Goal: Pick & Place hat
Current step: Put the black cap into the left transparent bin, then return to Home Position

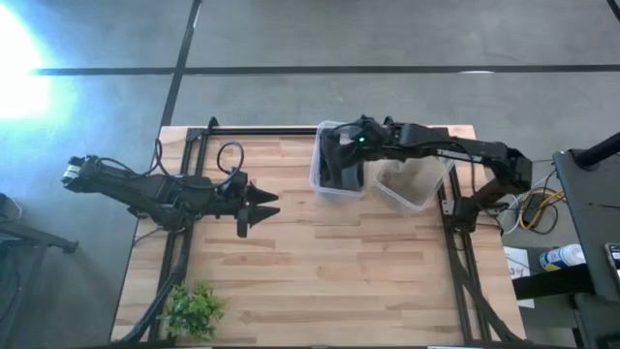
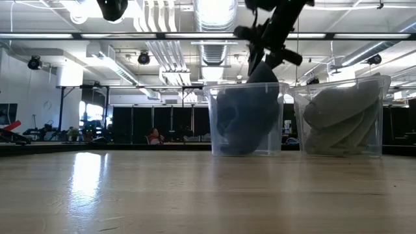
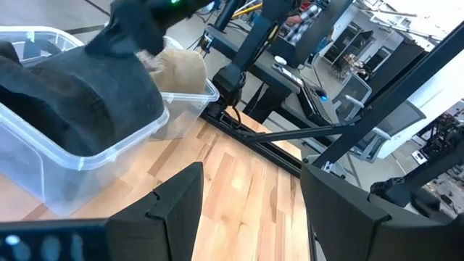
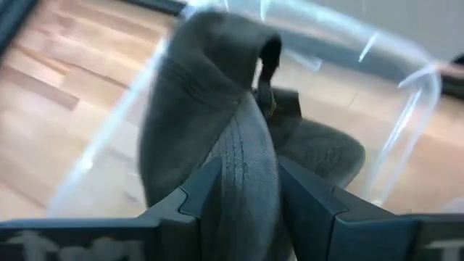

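Observation:
A dark grey hat [image 4: 203, 94] is gripped by my right gripper [image 4: 250, 177], which is shut on it over the left clear bin [image 1: 337, 186]. In the low view my right gripper [image 2: 263, 49] hangs above that bin [image 2: 218, 117], and the hat [image 2: 260, 73] reaches down into it among other dark cloth [image 3: 72, 94]. My left gripper [image 1: 260, 206] is open and waits over the table's left half, away from the bins. My right gripper pinches a ridge of the dark hat's cloth [image 4: 246, 145] between its two fingers, coming from above and slanting down. The hat hangs below the fingers, and its lower part [image 2: 250, 104] is inside the left bin. One layer or several, I cannot tell.
A second clear bin [image 1: 438, 190] with pale grey hats stands right of the first, touching it. A small green plant [image 1: 194, 310] sits at the table's near left corner. Black frame rails [image 1: 455, 262] run along the table's sides. Bare wood [image 1: 339, 271] spreads across the middle and near side.

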Robot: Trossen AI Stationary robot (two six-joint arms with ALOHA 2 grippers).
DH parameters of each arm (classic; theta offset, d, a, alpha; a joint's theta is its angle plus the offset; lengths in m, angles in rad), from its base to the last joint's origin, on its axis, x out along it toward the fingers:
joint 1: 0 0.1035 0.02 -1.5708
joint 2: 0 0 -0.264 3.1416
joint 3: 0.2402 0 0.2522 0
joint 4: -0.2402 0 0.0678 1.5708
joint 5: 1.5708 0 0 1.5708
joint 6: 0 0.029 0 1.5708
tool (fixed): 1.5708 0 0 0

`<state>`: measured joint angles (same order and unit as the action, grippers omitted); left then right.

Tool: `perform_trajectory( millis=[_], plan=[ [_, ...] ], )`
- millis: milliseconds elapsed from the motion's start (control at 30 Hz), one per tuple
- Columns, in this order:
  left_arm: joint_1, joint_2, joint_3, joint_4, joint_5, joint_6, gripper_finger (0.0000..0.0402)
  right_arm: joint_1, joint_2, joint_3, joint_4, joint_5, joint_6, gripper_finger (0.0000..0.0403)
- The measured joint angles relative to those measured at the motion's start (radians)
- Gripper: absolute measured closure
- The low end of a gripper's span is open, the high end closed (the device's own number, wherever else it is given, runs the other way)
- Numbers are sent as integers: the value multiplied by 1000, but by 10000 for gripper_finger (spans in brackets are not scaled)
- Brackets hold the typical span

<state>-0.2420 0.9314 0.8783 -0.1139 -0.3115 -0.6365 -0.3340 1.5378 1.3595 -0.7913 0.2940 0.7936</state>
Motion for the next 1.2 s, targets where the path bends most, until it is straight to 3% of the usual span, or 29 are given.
perform_trajectory(
  millis=[400, 700, 967, 1200],
  plan=[
    [0, 0, 0, 0, 0, 7, 177, 3, -151, 0, 3, 22, -69, 250],
    [2, -8, 3, 1, -3, 38, 177, 47, -269, 4, 25, 21, -185, 255],
    [3, -41, 0, 16, 141, 100, 177, 253, -387, -38, 96, 26, -301, 264],
    [12, -74, -24, 26, 140, 123, 177, 473, -522, -230, 154, 192, -196, 264]
  ],
)
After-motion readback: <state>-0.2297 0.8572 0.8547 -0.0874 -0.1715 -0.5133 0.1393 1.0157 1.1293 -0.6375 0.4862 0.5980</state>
